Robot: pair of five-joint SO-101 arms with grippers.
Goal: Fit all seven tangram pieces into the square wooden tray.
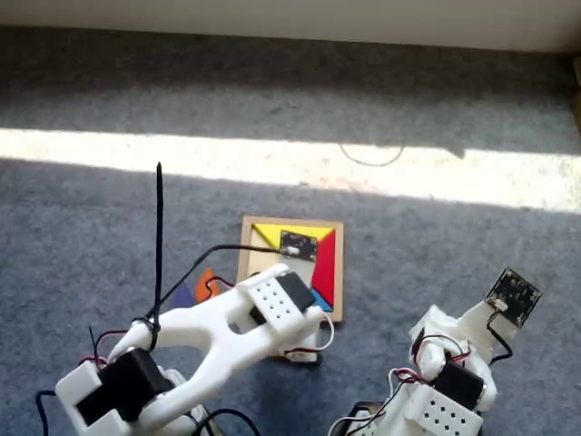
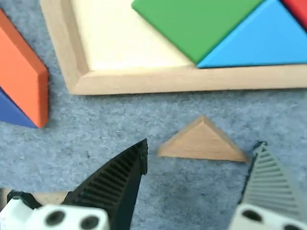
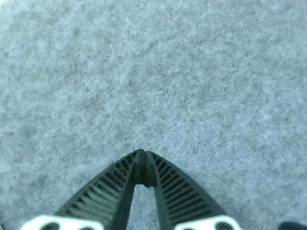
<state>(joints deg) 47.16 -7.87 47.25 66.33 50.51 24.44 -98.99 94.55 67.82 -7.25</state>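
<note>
The square wooden tray (image 1: pixel 246 245) lies on the grey carpet and holds a yellow piece (image 1: pixel 272 234), a red piece (image 1: pixel 326 259) and a light blue piece (image 1: pixel 320 299). In the left wrist view the tray's rim (image 2: pixel 192 79) frames a green piece (image 2: pixel 196 21) next to the light blue piece (image 2: pixel 259 40). A small wood-coloured triangle (image 2: pixel 204 141) lies on the carpet just outside that rim, between the tips of my open left gripper (image 2: pixel 201 145). An orange piece (image 2: pixel 21 76) and a dark blue piece (image 2: pixel 12 112) lie beside the tray. My right gripper (image 3: pixel 143 167) is shut over bare carpet.
The left arm (image 1: pixel 227 327) hangs over the tray's near edge and hides part of it. The right arm (image 1: pixel 454 381) sits folded at the near right. A black cable (image 1: pixel 159 236) stands up left of the tray. A sunlit strip crosses the carpet behind.
</note>
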